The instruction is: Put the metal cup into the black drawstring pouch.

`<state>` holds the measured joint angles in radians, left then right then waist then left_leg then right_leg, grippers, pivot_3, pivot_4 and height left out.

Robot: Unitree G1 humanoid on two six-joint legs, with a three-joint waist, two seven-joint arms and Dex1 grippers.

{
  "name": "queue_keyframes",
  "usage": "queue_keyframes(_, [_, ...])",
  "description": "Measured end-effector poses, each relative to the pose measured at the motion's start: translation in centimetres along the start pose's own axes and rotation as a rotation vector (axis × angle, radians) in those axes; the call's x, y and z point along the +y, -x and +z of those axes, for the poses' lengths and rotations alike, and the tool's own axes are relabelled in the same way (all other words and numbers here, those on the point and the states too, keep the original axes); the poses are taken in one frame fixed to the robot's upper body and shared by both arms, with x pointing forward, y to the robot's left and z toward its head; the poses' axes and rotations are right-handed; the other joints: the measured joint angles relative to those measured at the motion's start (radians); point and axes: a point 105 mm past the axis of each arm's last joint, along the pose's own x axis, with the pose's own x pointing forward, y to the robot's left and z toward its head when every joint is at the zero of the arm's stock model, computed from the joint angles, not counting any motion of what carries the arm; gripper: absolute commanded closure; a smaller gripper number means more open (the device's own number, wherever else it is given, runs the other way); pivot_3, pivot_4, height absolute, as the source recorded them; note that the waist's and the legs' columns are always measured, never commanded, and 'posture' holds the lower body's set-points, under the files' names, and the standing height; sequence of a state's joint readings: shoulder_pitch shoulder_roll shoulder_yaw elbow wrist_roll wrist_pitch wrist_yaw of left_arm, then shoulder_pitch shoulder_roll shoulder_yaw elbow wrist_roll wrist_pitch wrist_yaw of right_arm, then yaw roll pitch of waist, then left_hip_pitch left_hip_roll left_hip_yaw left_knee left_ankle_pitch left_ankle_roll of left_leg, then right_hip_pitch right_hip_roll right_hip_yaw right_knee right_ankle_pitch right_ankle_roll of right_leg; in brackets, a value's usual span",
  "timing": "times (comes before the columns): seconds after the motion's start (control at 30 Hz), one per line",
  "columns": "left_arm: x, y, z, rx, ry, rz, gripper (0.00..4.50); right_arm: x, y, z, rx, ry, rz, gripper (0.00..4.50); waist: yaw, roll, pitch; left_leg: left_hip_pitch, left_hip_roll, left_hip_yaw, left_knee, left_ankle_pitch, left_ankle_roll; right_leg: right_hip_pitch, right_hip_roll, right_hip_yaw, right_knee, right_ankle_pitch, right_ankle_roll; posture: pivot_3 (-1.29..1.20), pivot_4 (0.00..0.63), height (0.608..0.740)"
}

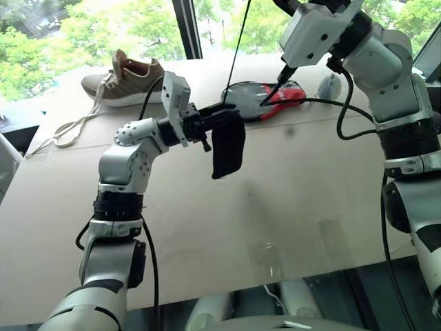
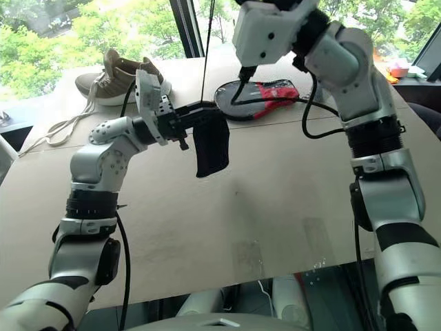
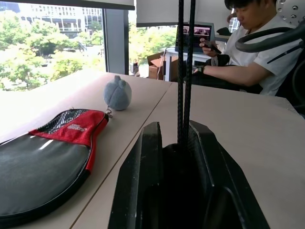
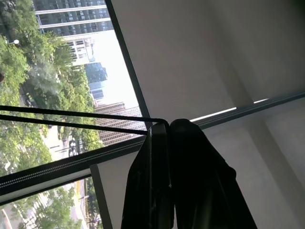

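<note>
hanging above the table [image 1: 289, 207], the black drawstring pouch [image 1: 228, 146] is clamped at its mouth by the left gripper [image 1: 219, 116]. right gripper [image 4: 167, 125], raised high, is closed on the pouch's cord [image 1: 239, 48], drawn taut.

Bright daylight came through the window [image 1: 83, 34] behind the bench [image 1: 289, 207], washing the trees outside pale. A soft shadow lay on the bench below the black drawstring pouch [image 1: 227, 146]. In the wrist views, the near fingers [image 3: 143, 186] were dark and blurred.
</note>
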<state>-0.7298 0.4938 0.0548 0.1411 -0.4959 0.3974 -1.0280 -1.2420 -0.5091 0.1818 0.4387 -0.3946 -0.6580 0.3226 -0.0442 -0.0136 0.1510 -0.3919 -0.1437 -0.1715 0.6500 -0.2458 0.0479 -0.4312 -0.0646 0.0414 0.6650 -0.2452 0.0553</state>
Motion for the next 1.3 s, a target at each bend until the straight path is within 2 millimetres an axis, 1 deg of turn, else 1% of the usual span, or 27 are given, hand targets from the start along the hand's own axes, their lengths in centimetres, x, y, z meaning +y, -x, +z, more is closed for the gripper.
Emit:
queue_keyframes(0.1, [-0.2, -0.2, -0.2, 0.016, -0.025, -0.007, 4.32, -0.1, 0.2, -0.7, 0.025, 0.023, -0.023, 4.5, 0.0, 0.0, 0.0, 0.0, 0.0, 0.0, 0.0, 0.0, 0.0, 0.0, 0.0, 0.0, 0.0, 0.0, 0.0, 0.0, 0.15, 0.74])
queue_keyframes(0.2, [-0.3, -0.2, -0.4, 0.016, -0.039, -0.008, 4.32, -1.2, 0.0, -0.8, 0.033, 0.088, -0.059, 4.5, -0.001, 0.0, 0.0, -0.001, 0.0, 0.0, 0.0, 0.0, 0.0, -0.001, 0.0, 0.0, 0.0, 0.0, 0.0, 0.0, 0.15, 0.74])
queue_keyframes(0.3, [-0.4, -0.2, -0.1, 0.005, -0.061, -0.013, 4.32, -1.8, -0.2, -0.7, 0.032, 0.122, -0.088, 4.5, -0.001, 0.0, 0.0, -0.001, 0.0, 0.0, 0.0, 0.0, 0.0, -0.001, 0.0, 0.0, 0.0, 0.0, 0.0, 0.0, 0.15, 0.74])
queue_keyframes(0.43, [-0.5, -0.2, 0.0, 0.001, -0.066, -0.015, 4.32, -2.1, -0.2, -1.0, 0.056, 0.155, -0.124, 4.5, 0.0, 0.0, 0.0, -0.002, 0.0, 0.0, 0.0, 0.0, 0.0, -0.001, 0.0, 0.0, 0.0, 0.0, 0.0, 0.0, 0.15, 0.74])
queue_keyframes(0.5, [-0.7, -0.3, 0.4, -0.008, -0.076, -0.025, 4.32, -2.4, -0.1, -1.3, 0.079, 0.165, -0.158, 4.5, 0.0, 0.0, 0.0, -0.002, 0.0, 0.0, 0.0, 0.0, 0.0, -0.001, 0.0, 0.0, 0.0, 0.0, 0.0, 0.0, 0.15, 0.74])
queue_keyframes(0.6, [-0.8, -0.4, 0.7, -0.016, -0.074, -0.032, 4.32, -2.8, 0.0, -1.5, 0.095, 0.163, -0.19, 4.5, -0.001, 0.0, 0.0, -0.002, 0.0, 0.0, 0.0, 0.0, 0.0, -0.001, 0.0, 0.0, 0.0, 0.0, 0.0, 0.0, 0.15, 0.74])
queue_keyframes(0.67, [-0.8, -0.4, 0.8, -0.017, -0.072, -0.028, 4.32, -2.6, -0.1, -1.9, 0.113, 0.094, -0.179, 4.5, -0.002, 0.0, 0.0, -0.001, 0.0, 0.0, 0.0, 0.0, 0.0, -0.001, 0.0, 0.001, 0.0, 0.0, 0.0, 0.0, 0.15, 0.74])
queue_keyframes(0.73, [-0.7, -0.4, 0.5, -0.004, -0.053, -0.015, 4.32, -1.7, -0.5, -2.6, 0.157, -0.047, -0.123, 4.5, -0.007, 0.0, 0.0, -0.001, 0.0, 0.0, 0.001, 0.0, 0.0, -0.001, 0.0, 0.001, 0.001, 0.0, 0.0, 0.0, 0.15, 0.74])
queue_keyframes(0.77, [-0.5, -0.3, -0.1, 0.015, -0.024, -0.002, 4.32, -0.7, -0.7, -3.0, 0.182, -0.166, -0.08, 4.5, -0.01, 0.0, 0.0, -0.001, 0.0, 0.0, 0.001, 0.0, 0.0, 0.0, 0.0, 0.001, 0.001, 0.0, 0.0, 0.0, 0.15, 0.74])
queue_keyframes(0.8, [-0.4, -0.1, -0.5, 0.03, -0.008, 0.006, 4.32, -0.1, -0.6, -3.1, 0.19, -0.242, -0.062, 4.5, -0.013, 0.0, 0.0, -0.001, 0.0, -0.001, 0.001, 0.0, 0.0, 0.0, 0.0, 0.001, 0.001, 0.0, 0.0, 0.0, 0.15, 0.74])
queue_keyframes(0.87, [0.2, 0.5, -1.1, 0.065, 0.001, 0.029, 4.32, 1.0, 0.1, -3.3, 0.208, -0.382, -0.049, 4.5, -0.015, 0.0, 0.0, -0.003, 0.0, -0.001, 0.002, 0.0, 0.0, -0.001, 0.0, 0.0, 0.001, 0.0, 0.0, 0.0, 0.15, 0.74])
queue_keyframes(0.93, [1.2, 1.5, -0.8, 0.101, -0.037, 0.071, 4.32, 1.4, 0.6, -3.2, 0.217, -0.511, -0.05, 4.5, -0.016, 0.0, 0.0, -0.004, 0.0, -0.002, 0.001, 0.0, 0.0, -0.002, -0.001, 0.0, 0.0, 0.0, 0.0, 0.0, 0.15, 0.74])
queue_keyframes(1.03, [2.8, 2.9, 0.9, 0.123, -0.123, 0.124, 4.32, 1.5, 1.5, -2.6, 0.221, -0.658, -0.025, 4.5, -0.017, 0.0, 0.0, -0.004, 0.0, -0.002, 0.001, 0.0, 0.0, -0.002, -0.001, -0.001, -0.001, 0.0, 0.0, 0.0, 0.15, 0.74])
queue_keyframes(1.07, [2.8, 3.3, 1.2, 0.132, -0.131, 0.116, 4.32, 2.0, 2.1, -2.4, 0.232, -0.685, 0.011, 4.5, -0.016, 0.0, -0.001, -0.004, 0.0, -0.003, 0.001, 0.0, 0.0, -0.002, -0.001, -0.001, -0.001, 0.0, 0.0, 0.0, 0.15, 0.74])
queue_keyframes(1.1, [2.7, 3.7, 1.3, 0.15, -0.121, 0.099, 4.32, 3.3, 3.6, -2.3, 0.27, -0.724, 0.082, 4.5, -0.014, 0.0, -0.002, -0.004, 0.0, -0.003, 0.001, 0.0, 0.0, -0.001, -0.002, -0.001, -0.002, 0.0, 0.0, 0.0, 0.15, 0.74])
queue_keyframes(1.17, [2.0, 4.1, 0.8, 0.167, -0.074, 0.063, 4.32, 6.0, 5.9, -2.7, 0.352, -0.795, 0.188, 4.5, -0.007, 0.0, -0.001, -0.004, -0.001, -0.003, 0.002, 0.0, 0.001, -0.001, -0.003, -0.001, -0.001, 0.0, 0.0, 0.0, 0.15, 0.74])
queue_keyframes(1.2, [1.3, 3.8, 0.0, 0.176, -0.038, 0.036, 4.32, 8.1, 7.5, -2.6, 0.409, -0.845, 0.278, 4.5, -0.002, 0.001, -0.001, -0.005, -0.002, -0.002, 0.002, 0.0, 0.001, -0.001, -0.003, -0.001, -0.001, 0.0, 0.0, 0.0, 0.15, 0.74])
queue_keyframes(1.23, [0.1, 3.4, -1.0, 0.185, 0.0, -0.005, 3.32, 10.1, 9.2, -2.0, 0.451, -0.888, 0.389, 4.5, 0.002, 0.001, -0.001, -0.005, -0.002, -0.002, 0.003, 0.0, 0.001, -0.001, -0.003, -0.001, 0.0, 0.0, 0.0, 0.0, 0.15, 0.74])
queue_keyframes(1.27, [-1.1, 3.0, -1.9, 0.19, 0.034, -0.045, 2.92, 11.3, 10.4, -1.3, 0.472, -0.916, 0.469, 4.5, 0.004, 0.001, -0.001, -0.005, -0.002, -0.002, 0.003, 0.0, 0.001, -0.001, -0.003, -0.001, 0.0, 0.0, 0.0, 0.0, 0.15, 0.74])
queue_keyframes(1.3, [-1.7, 2.8, -2.3, 0.189, 0.048, -0.065, 2.75, 11.8, 10.9, -1.0, 0.479, -0.927, 0.499, 4.5, 0.005, 0.001, -0.001, -0.005, -0.002, -0.002, 0.003, 0.0, 0.001, -0.001, -0.004, -0.001, 0.0, 0.0, 0.0, 0.0, 0.15, 0.74])
